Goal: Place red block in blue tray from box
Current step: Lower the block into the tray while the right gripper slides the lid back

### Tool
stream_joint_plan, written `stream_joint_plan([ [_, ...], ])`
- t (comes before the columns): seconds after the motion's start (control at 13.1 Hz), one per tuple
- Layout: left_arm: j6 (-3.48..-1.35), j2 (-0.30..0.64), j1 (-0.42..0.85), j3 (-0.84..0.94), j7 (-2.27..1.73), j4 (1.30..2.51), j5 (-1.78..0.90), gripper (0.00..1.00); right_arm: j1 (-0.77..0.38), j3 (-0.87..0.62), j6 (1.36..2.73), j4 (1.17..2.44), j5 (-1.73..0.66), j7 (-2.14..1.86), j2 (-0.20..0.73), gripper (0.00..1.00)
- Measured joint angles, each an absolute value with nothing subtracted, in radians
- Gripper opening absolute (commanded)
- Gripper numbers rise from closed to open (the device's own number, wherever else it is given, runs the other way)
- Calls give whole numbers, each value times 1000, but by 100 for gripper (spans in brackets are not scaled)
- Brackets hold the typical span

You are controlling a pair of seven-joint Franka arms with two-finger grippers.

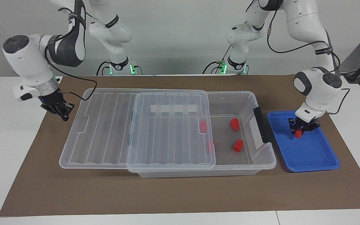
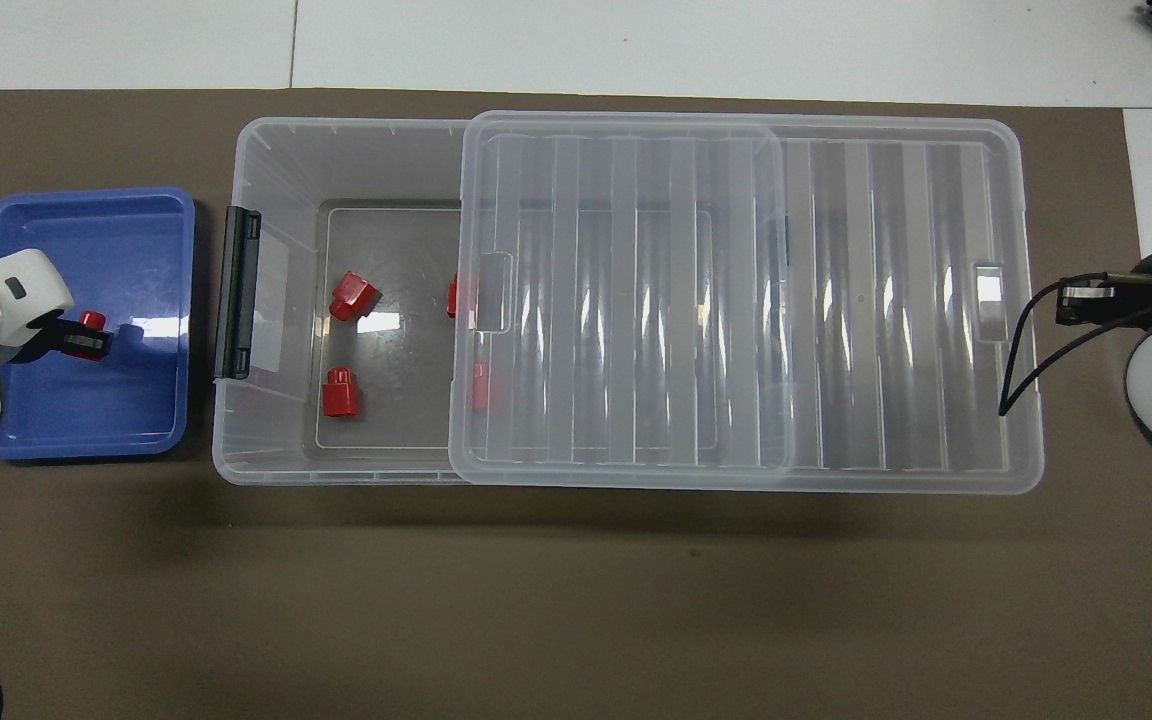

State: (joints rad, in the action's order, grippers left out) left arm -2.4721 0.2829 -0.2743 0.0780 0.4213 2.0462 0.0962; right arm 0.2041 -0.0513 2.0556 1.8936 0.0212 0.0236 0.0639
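My left gripper [image 1: 299, 130] is low over the blue tray [image 1: 311, 153], at the part nearer to the robots, shut on a red block [image 1: 298, 134]. It also shows in the overhead view [image 2: 84, 340] with the block [image 2: 91, 320] over the tray [image 2: 126, 250]. The box [image 1: 248, 103] is a clear bin beside the tray. Its lid [image 1: 167, 131] is slid toward the right arm's end, so the end by the tray is open. Two red blocks [image 1: 234, 124] [image 1: 238, 145] lie in the open part. Two more [image 1: 203, 126] [image 1: 211, 146] lie under the lid's edge. My right gripper [image 1: 59, 111] is moving beside the lid's end.
A black clip handle [image 1: 261, 125] is on the bin's end next to the tray. The lid overhangs the bin toward the right arm's end. Brown paper [image 1: 167, 193] covers the table under everything.
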Motion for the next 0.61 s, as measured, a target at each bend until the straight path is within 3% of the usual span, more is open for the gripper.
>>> stream_joint_plan([
  [0.61,-2508,312,-275,76,373,2052,94,17,107,-55,2068,1895,21,16,76,0],
])
